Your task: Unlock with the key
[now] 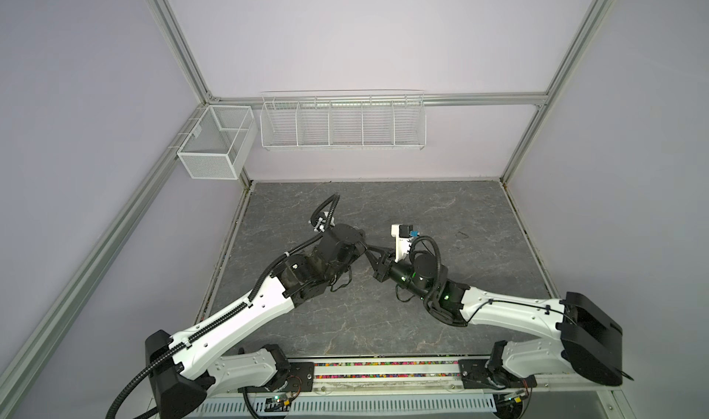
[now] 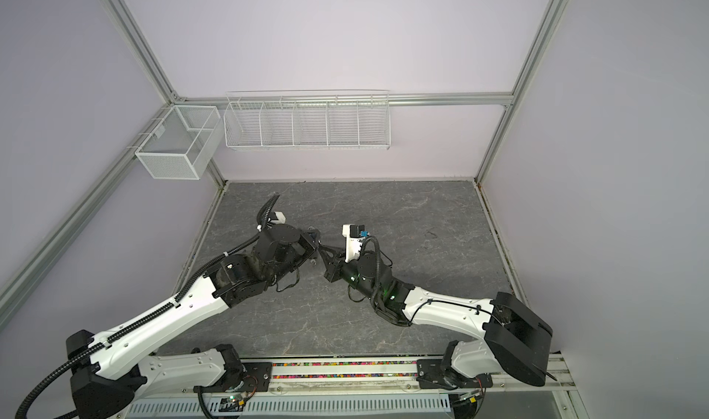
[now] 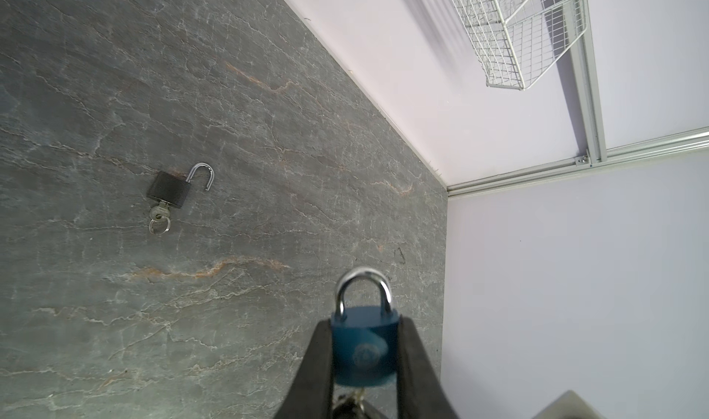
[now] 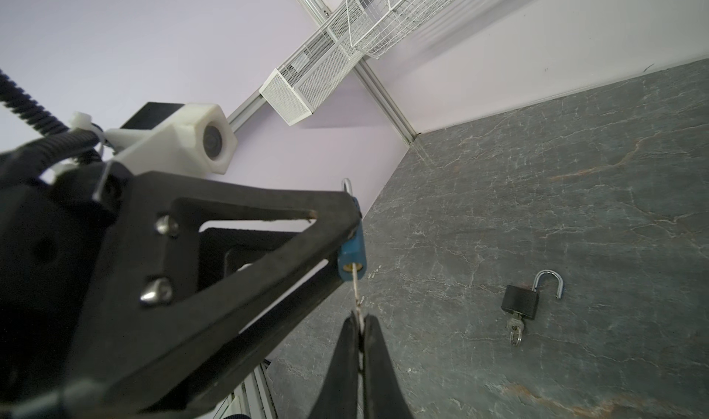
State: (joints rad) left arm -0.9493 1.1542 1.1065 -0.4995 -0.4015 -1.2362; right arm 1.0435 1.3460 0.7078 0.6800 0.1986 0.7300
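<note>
**Two padlocks, one key held in the pinch**

Two locks show in the wrist views. The blue padlock (image 3: 364,344) has a smooth, rounded-rectangular painted body with a faint round emblem and a bright, closed steel shackle (image 3: 362,283). The left gripper (image 3: 364,329) is clamped on its two narrow sides, its matte black tapering fingers (image 3: 318,359) pressed flat against the paint, holding the lock clear of the table (image 3: 230,129), a grey slab veined with pale and rust-coloured lines.

Take the lock's face as a dial: the shackle stands at 12 and the brass-ringed keyhole at 6. A thin silvery key (image 4: 357,290) runs straight out of that keyhole into the right gripper (image 4: 360,319), whose fingertips are pressed together on the key's head, just beside the lock's base.

In both top views the left gripper reaches the meeting point near the table's middle from about 9 o'clock, the right from about 5 o'clock.

Well apart lies a black padlock (image 3: 169,189), flat on the table, its shackle swung open — a second key (image 3: 159,210) with a split ring (image 3: 159,226) sits in its keyhole.
</note>
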